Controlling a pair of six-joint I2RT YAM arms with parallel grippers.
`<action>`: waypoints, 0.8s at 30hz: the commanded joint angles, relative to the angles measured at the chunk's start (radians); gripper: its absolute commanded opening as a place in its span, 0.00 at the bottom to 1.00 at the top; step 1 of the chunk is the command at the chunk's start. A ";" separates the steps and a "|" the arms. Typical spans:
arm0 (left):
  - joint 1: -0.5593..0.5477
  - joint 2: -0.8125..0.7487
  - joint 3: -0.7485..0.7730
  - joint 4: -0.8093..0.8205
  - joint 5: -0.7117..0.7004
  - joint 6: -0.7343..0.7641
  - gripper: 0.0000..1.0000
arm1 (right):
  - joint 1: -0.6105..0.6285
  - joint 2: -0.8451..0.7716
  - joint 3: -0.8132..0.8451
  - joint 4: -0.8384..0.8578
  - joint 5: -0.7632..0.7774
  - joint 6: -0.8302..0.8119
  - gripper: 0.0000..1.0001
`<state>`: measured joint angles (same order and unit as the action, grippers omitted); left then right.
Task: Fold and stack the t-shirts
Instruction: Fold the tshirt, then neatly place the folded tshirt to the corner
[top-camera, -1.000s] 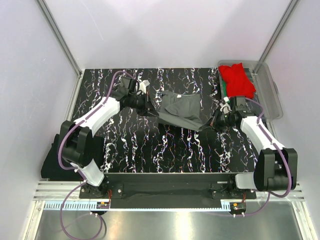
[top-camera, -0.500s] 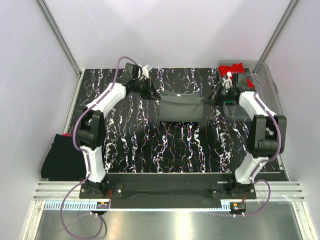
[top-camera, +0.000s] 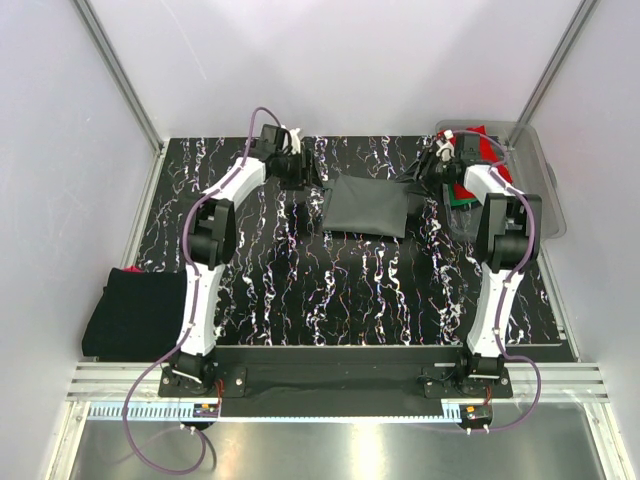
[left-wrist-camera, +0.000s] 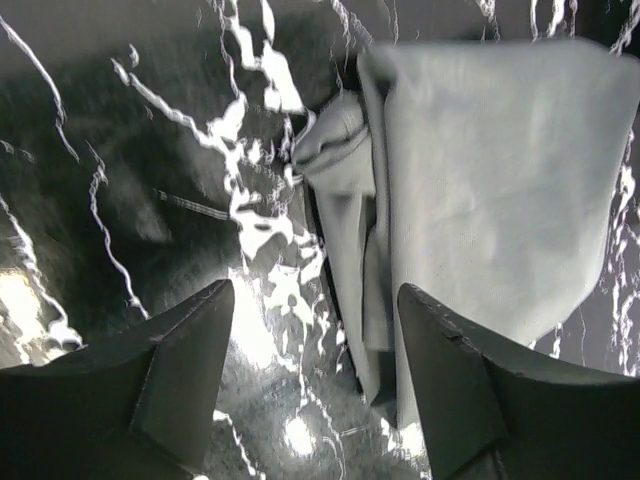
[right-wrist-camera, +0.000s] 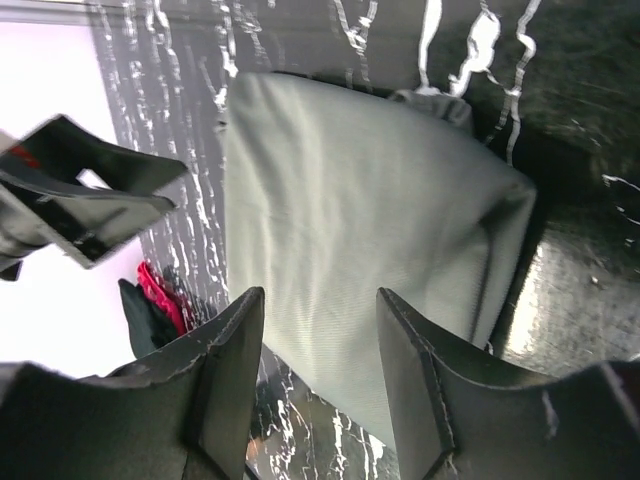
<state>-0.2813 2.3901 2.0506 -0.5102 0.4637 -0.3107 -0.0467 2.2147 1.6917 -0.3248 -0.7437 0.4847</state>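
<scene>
Roughly half done: one shirt folded beside a stack seemingly begun

Shows the dark grey t-shirt (top-camera: 368, 207) folded into a compact rectangle, flat on the bench (top-camera: 330, 300) toward its far edge, with one bunched bit poking out at a corner in the left wrist view. Puts the left gripper (left-wrist-camera: 315, 330) at the shirt's left end, fingers spread apart and holding nothing. Puts the right gripper (right-wrist-camera: 320, 320) at the other end, likewise spread and empty, with the cloth lying free beyond it.

Leaves two more, by the look of it. Has a red t-shirt (top-camera: 482, 143) and a sliver of green t-shirt (top-camera: 456, 200) bunched in the clear tub (top-camera: 545, 190) at the far right, not folded. Has a black t-shirt (top-camera: 135, 310) lying on the bench's near left corner as a fairly flat slab; cannot tell whether properly folded.

Counts a stack seemingly begun, red showing under the black: grey and black well apart. Judged overall, this fold about finished. Left to do, probably: tidying that corner, folding the tub shirts, piling all together.
</scene>
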 joint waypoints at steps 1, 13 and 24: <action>0.011 -0.080 -0.056 0.018 0.087 -0.010 0.73 | 0.010 -0.075 -0.018 0.050 -0.046 0.006 0.56; 0.008 0.121 -0.075 0.284 0.349 -0.315 0.82 | 0.106 0.039 0.036 -0.020 0.038 -0.072 0.55; -0.064 0.265 -0.024 0.455 0.477 -0.458 0.70 | 0.149 0.106 0.055 -0.057 0.092 -0.086 0.55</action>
<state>-0.3058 2.5946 2.0304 -0.0818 0.9104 -0.7261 0.0959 2.3054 1.7027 -0.3695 -0.6930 0.4229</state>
